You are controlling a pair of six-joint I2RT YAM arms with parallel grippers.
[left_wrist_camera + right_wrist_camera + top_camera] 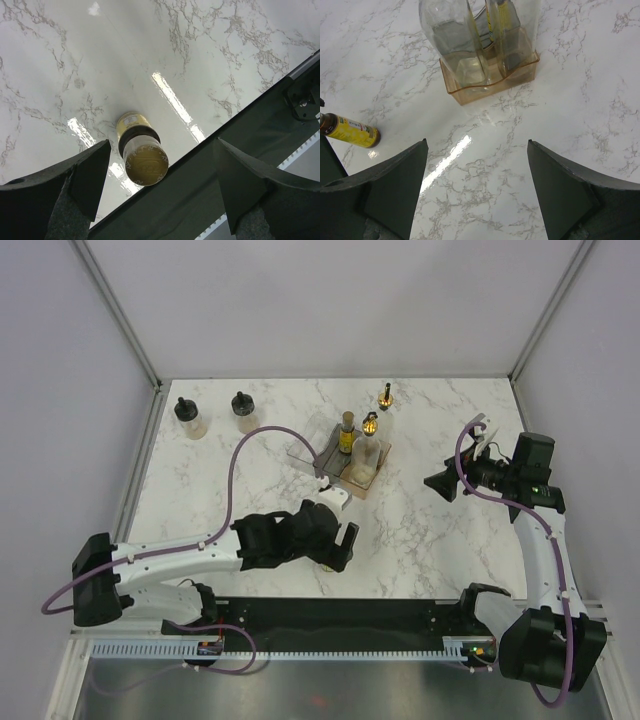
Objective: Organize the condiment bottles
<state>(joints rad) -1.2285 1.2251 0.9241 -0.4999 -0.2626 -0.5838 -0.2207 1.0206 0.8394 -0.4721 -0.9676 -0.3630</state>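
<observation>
1. Left gripper (pixel 162 150), jaws spread, straddles the tiny amber bottle (pixel 144 159), which stands near the table's near edge. Pickup is in hand; next I must lower and pinch its body squarely.
2. Right gripper (pixel 477 145), spread and empty, hovers right of the tray.
3. Tray (pixel 492 84) holds 2 tall clear bottles (pixel 368 443) and 1 amber twin (pixel 347 437).
4. Loose: 2 squat bottles (pixel 188 416) far left.

top looks down; low wrist views seemingly share one bottle (pixel 142 155).
</observation>
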